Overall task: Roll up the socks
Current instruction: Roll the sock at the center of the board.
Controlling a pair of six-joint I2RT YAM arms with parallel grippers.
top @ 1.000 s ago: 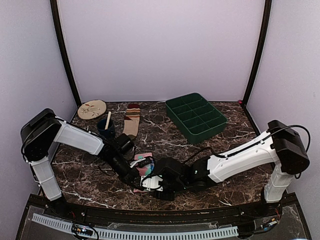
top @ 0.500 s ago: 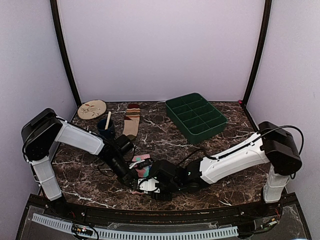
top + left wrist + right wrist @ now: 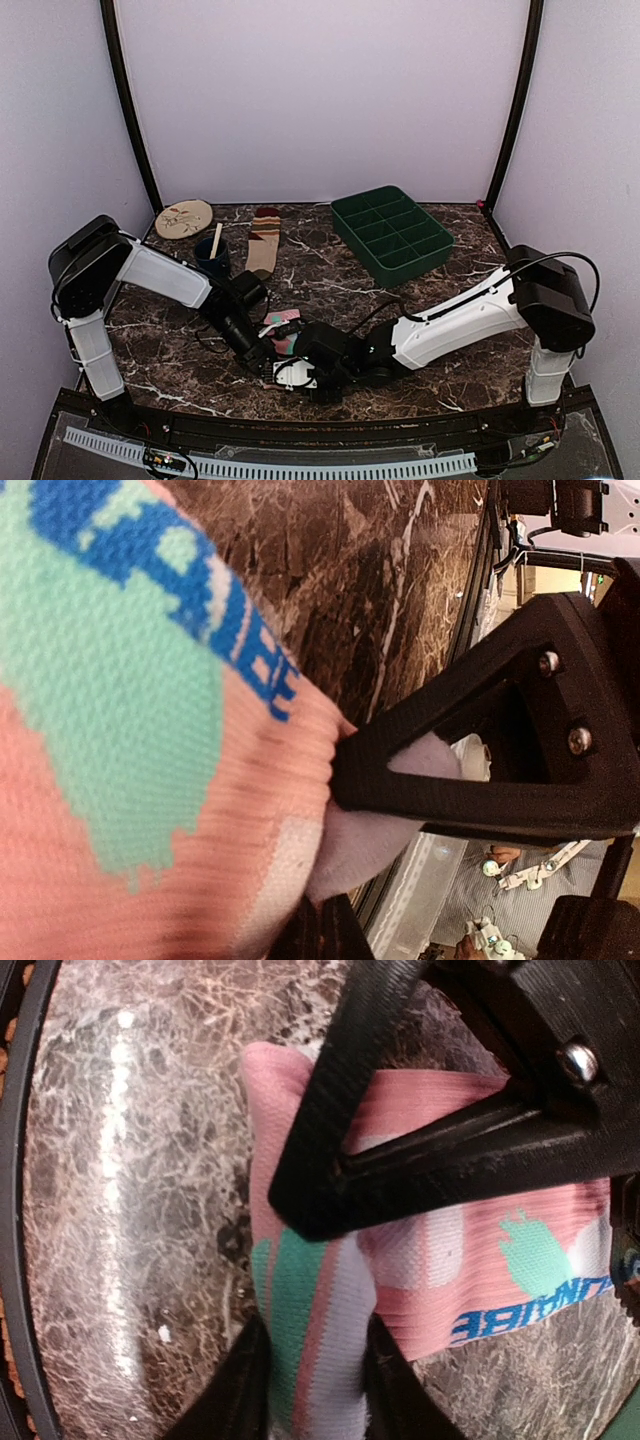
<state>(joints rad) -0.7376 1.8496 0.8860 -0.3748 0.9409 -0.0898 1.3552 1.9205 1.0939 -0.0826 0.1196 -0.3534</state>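
Over the last second the right gripper [image 3: 295,372] has slid leftward, away from the tray [image 3: 415,265], dragging its forearm along, and now crowds the pink sock [image 3: 285,325], which lies to the near left of the tray. Less of the sock shows from above than before. The left gripper [image 3: 265,352] has scarcely shifted. Its wrist view shows a black finger biting into the sock's pale end, so I judge it clamped on the fabric. One right finger lies flat across the pink knit, but whether that claw is together or apart cannot be told. The sock looks doubled and bunched at its teal end, which suggests the roll has begun with one arm anchoring while the other pushes the bundle along. It is not yet a tight roll. The tan sock [image 3: 263,240] rests flat left of the tray, untouched, so its turn is still to come. The table [image 3: 330,270] is dark brown marble with white veins. A plate [image 3: 184,218] and a dark cup [image 3: 211,258] sit farther left of the tray, and plain lilac walls close in the cell.
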